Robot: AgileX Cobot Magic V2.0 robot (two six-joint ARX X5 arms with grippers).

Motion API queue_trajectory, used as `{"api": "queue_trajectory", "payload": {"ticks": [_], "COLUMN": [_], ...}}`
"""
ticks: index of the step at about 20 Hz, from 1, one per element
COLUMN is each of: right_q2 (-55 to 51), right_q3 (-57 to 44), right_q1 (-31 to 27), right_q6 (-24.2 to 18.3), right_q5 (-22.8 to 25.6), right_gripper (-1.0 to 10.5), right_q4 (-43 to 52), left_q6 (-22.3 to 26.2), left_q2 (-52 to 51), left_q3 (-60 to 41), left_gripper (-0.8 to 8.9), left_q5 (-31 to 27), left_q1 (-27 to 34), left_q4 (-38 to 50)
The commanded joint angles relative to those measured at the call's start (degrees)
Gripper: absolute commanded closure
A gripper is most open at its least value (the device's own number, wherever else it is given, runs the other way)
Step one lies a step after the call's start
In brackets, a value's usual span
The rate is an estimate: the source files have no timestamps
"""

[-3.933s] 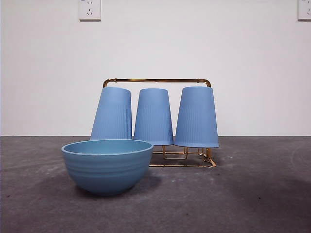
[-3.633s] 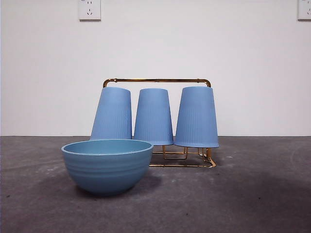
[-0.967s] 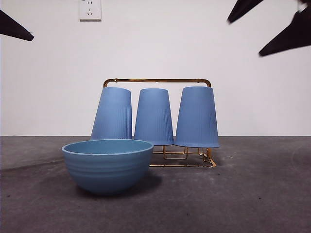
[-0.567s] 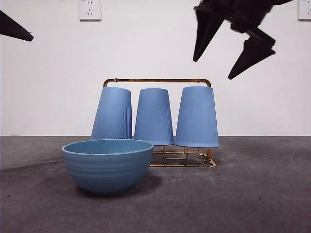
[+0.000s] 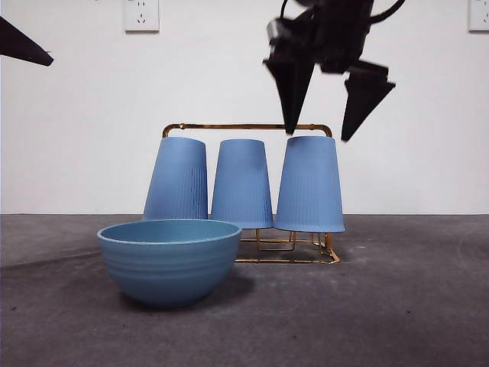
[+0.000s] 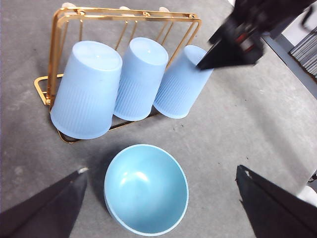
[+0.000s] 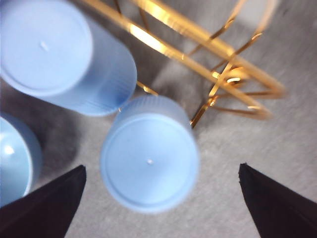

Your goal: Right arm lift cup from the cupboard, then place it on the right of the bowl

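Since half a second earlier, the right pincer (image 5: 319, 136) has been lowered from the upper right of the front view to just above the rightmost cup (image 5: 309, 185), jaws spread wide, nothing held. That cup is seen inverted on the rack (image 5: 247, 127), whose far-side pegs stand bare behind the three cups. The bowl (image 5: 169, 260) is at lower left; bare worktop (image 5: 412, 306) lies at its right. The left pincer (image 6: 158, 198) is released, its arm cut off at the upper left corner

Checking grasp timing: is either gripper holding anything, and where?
Nothing is held. The right gripper hangs open above the cup; the left gripper is open too.
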Motion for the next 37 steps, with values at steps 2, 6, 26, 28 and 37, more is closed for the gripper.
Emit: {"api": "queue_trajectory", "payload": {"ticks": [2, 6, 26, 28, 37], "right_q2": [3.3, 4.2, 4.2, 3.6, -5.0], "right_q3": [1.5, 1.5, 14.0, 15.3, 15.2], "right_q1": [0.7, 0.7, 0.7, 0.7, 0.7], "right_q6": [-0.2, -0.2, 1.2, 2.0, 4.0], "right_q5": [0.2, -0.7, -1.1, -1.1, -0.5], "right_gripper": [4.5, 5.4, 6.5, 6.5, 6.5], "right_q4": [0.2, 1.0, -9.7, -10.1, -10.4], "left_q6": [0.1, 0.1, 0.1, 0.1, 0.1], "left_q2": [0.3, 0.3, 0.3, 0.3, 0.3], "left_q3": [1.1, 1.1, 1.1, 1.1, 1.1], "left_gripper": [3.45, 3.45, 3.45, 3.45, 3.45], "left_q5": [0.3, 0.3, 0.3, 0.3, 0.3], "left_q1": [-0.2, -0.2, -1.6, -1.9, -2.5], "left_q4": [0.4, 0.4, 0.2, 0.2, -0.7]}}
